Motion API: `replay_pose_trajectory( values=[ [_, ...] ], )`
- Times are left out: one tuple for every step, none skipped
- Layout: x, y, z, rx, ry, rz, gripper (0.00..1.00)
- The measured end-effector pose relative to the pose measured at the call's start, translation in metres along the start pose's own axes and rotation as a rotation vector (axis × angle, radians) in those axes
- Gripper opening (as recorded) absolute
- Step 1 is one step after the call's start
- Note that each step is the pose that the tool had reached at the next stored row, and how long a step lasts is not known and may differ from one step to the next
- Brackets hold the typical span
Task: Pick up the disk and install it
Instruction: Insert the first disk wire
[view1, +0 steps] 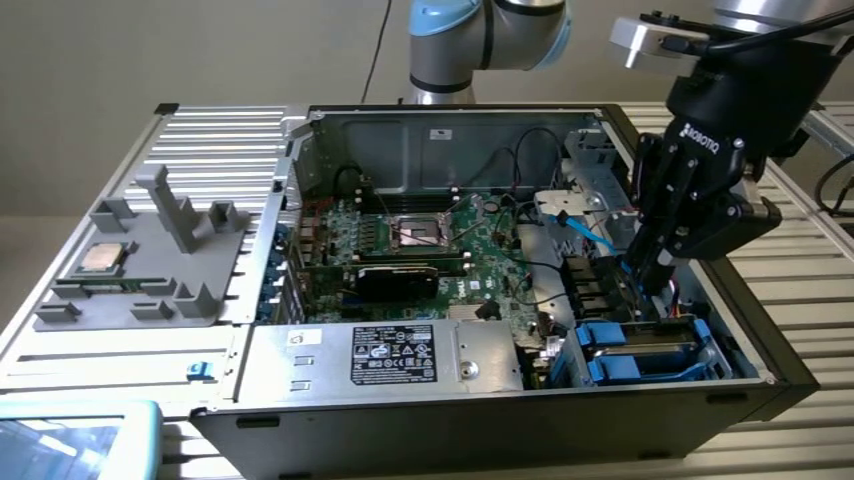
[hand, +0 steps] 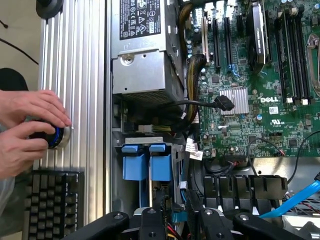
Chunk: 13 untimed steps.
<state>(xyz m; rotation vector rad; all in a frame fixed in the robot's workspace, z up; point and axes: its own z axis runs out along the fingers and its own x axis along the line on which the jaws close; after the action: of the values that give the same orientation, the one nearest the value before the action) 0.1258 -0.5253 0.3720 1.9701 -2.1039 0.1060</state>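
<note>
The gripper (view1: 654, 290) reaches down into the open computer case (view1: 747, 400) at the frame's lower right, just above the disk (view1: 641, 350) seated in its bay. Its fingers are parted. Installation looks nearly complete; pressing it home calls for care.

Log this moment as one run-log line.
stage: installing | gripper: lowered into drive bay of computer case | disk: blue carrier seated in bay | held: cannot tell | hands: on knob beside case
</note>
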Motion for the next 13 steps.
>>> replay_pose_trajectory(
  values=[
    [-0.0001, -0.0001, 0.001, 0.001, -0.0005, 0.0, 0.31],
    [-0.0001, -0.0002, 0.0018, 0.0017, -0.0014, 0.0, 0.31],
    [0.0005, -0.0003, 0.0025, 0.0018, -0.0052, 0.0, 0.31],
    [0.0012, -0.0005, 0.0033, 0.0015, -0.0101, -0.001, 0.31],
    [0.0023, -0.0006, 0.0038, 0.0014, -0.0142, -0.001, 0.31],
    [0.0036, -0.0007, 0.0044, 0.0011, -0.019, -0.002, 0.31],
    [0.0047, -0.0008, 0.0049, 0.0009, -0.0226, -0.002, 0.31],
    [0.0052, -0.0009, 0.0053, 0.0008, -0.0243, -0.003, 0.31],
    [0.0057, -0.001, 0.0057, 0.0008, -0.0259, -0.003, 0.31],
    [0.0059, -0.0011, 0.0061, 0.0007, -0.0268, -0.003, 0.31],
    [0.0059, -0.0011, 0.0064, 0.0007, -0.0273, -0.003, 0.31],
    [0.0062, -0.0012, 0.0066, 0.0007, -0.0278, -0.003, 0.31],
    [0.0064, -0.0012, 0.0068, 0.0007, -0.0284, -0.003, 0.31]
  ],
)
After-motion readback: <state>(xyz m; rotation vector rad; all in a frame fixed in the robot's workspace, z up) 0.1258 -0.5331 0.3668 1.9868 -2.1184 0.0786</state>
